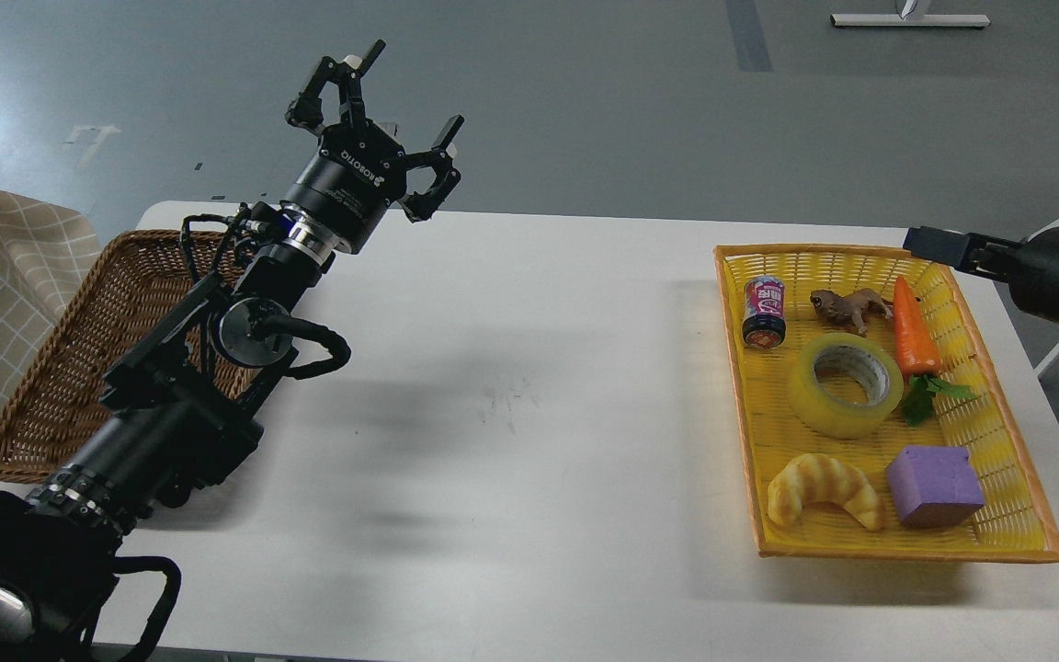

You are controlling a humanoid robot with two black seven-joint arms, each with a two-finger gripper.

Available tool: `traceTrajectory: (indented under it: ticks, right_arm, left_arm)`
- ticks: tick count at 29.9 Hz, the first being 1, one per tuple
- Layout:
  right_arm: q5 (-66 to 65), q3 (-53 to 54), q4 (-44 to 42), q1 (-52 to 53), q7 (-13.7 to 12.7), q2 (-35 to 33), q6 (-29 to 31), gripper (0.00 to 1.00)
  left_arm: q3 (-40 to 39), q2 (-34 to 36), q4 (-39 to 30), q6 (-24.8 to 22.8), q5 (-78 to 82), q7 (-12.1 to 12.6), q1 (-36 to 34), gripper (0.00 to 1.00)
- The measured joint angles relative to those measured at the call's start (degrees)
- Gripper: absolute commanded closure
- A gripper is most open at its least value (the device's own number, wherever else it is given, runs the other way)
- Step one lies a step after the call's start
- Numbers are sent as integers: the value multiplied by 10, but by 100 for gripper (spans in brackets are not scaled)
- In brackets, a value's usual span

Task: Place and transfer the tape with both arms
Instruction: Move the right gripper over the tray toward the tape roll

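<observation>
Nearest on the right, inside the yellow mesh tray (998, 542), a croissant toy (824, 490) lies beside a purple foam block (934, 485). Just beyond them, near the tray's middle, the tape (846, 384) lies flat with its grey core facing up; nothing grips it. A toy carrot (914, 333) lies just to its right, its green leaves close to the roll, and farther back are a small drink can (764, 313) and a brown toy animal (851, 307). On the left side of the white table (511, 441), a brown wicker basket (61, 386) sits partly under the left arm, which reaches away from the camera. The left gripper (381, 115) hangs high over the table's far left edge, fingers spread wide and empty. The right gripper (939, 245) comes in over the tray's far right corner; it is seen dark and side-on, so whether it is spread or closed cannot be told. The task looks to be at its start, with the pickup not yet made. The next move probably calls for the right gripper to come down on the tape, one finger through the core or both across the rim, while clearing the carrot alongside.
</observation>
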Motion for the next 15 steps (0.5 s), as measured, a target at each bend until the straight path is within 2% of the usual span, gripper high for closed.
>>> traceTrajectory:
  ticks: [15]
  right_arm:
    - [-94,-1,2,-56,1,41,0,3]
  left_arm:
    - [0,3,-7,0,0,-1,1,2]
